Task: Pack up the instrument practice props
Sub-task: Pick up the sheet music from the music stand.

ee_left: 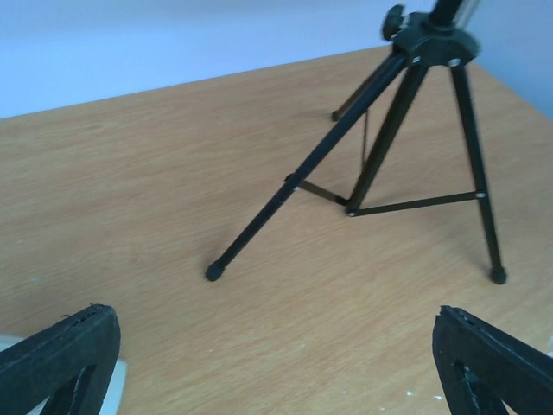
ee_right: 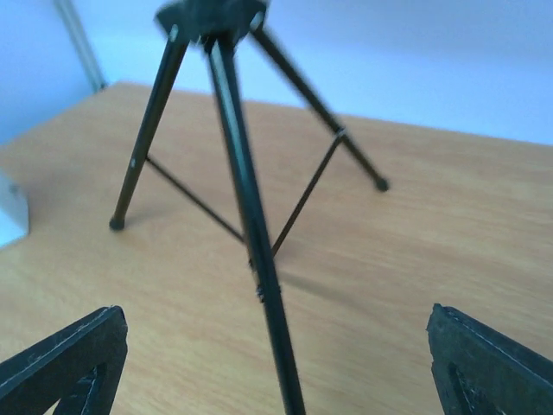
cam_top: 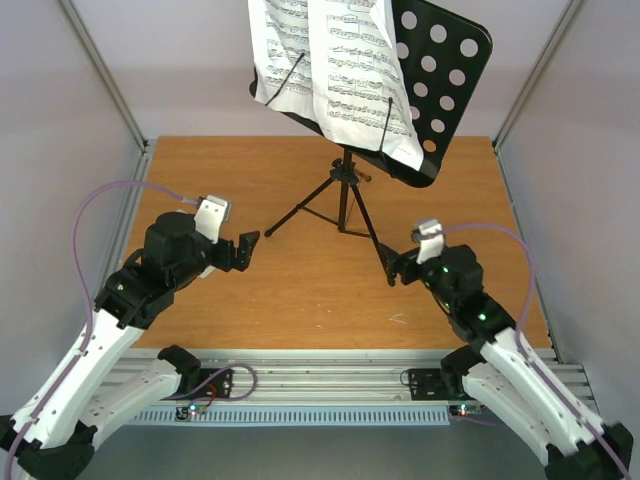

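The black tripod music stand rises from the middle of the wooden table. Its perforated desk carries white sheet-music pages, held by two wire clips. My right gripper is open at the stand's near right leg; that leg runs between the wide-apart fingers without touching them. My left gripper is open and holds nothing, high over the table and a short way in front of the stand's left foot. Its fingers show at the bottom corners of the left wrist view.
Slanted aluminium posts and pale walls close in the table on both sides. A metal rail runs along the near edge between the arm bases. Something white shows at the left edge of the right wrist view.
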Tool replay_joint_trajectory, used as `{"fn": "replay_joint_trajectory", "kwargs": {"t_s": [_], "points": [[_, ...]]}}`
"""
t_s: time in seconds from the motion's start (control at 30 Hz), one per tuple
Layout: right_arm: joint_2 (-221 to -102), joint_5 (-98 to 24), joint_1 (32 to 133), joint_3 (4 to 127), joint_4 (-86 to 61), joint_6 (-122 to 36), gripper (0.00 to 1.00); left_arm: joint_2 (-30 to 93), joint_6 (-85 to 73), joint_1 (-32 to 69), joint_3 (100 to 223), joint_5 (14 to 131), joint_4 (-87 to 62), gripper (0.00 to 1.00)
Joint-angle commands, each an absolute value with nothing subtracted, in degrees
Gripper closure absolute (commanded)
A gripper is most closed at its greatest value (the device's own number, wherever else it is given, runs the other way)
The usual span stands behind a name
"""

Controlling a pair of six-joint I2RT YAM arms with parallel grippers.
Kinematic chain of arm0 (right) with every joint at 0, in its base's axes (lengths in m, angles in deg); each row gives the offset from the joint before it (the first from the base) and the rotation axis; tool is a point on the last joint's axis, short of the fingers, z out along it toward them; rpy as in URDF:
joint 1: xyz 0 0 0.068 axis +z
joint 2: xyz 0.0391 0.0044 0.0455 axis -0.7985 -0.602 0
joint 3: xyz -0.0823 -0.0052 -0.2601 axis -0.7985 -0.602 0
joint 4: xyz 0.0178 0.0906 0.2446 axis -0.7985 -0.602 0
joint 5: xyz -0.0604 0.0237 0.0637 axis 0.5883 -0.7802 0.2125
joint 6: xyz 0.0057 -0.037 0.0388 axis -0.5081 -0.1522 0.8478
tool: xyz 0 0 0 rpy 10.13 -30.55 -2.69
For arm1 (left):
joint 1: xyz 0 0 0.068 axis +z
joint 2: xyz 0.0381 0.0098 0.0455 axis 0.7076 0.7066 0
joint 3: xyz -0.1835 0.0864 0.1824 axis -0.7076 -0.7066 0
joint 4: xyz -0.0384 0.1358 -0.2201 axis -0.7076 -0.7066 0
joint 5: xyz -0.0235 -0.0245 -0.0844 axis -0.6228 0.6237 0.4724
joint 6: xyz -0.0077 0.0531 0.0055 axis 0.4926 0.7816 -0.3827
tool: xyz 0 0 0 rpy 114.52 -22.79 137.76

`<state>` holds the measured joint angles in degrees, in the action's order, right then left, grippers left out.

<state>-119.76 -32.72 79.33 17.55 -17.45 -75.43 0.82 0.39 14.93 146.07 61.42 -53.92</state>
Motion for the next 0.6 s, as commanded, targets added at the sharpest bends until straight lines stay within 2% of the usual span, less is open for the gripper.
{"fn": "replay_joint_trajectory", "kwargs": {"t_s": [0.0, 0.13, 0.27, 0.57], "points": [[-107.8, -22.7, 79.4, 19.5, -30.2, -67.5, 0.02, 0.6, 1.0, 14.9, 149.7, 67.7, -49.7, 0.01], [-99.1, -23.1, 79.4, 24.1, -36.6, -64.9, 0.02, 4.0, 1.9, 14.9, 156.6, 65.3, -53.6, 0.01], [-97.6, -22.3, 79.4, 32.2, -38.2, -61.8, 0.02, 5.0, 0.0, 14.9, 157.6, 65.2, -51.3, 0.01], [-123.3, -34.9, 79.4, 68.1, -53.8, -70.0, 0.03, 4.0, -1.0, 14.9, 150.9, 59.7, -51.8, 0.01]]}}
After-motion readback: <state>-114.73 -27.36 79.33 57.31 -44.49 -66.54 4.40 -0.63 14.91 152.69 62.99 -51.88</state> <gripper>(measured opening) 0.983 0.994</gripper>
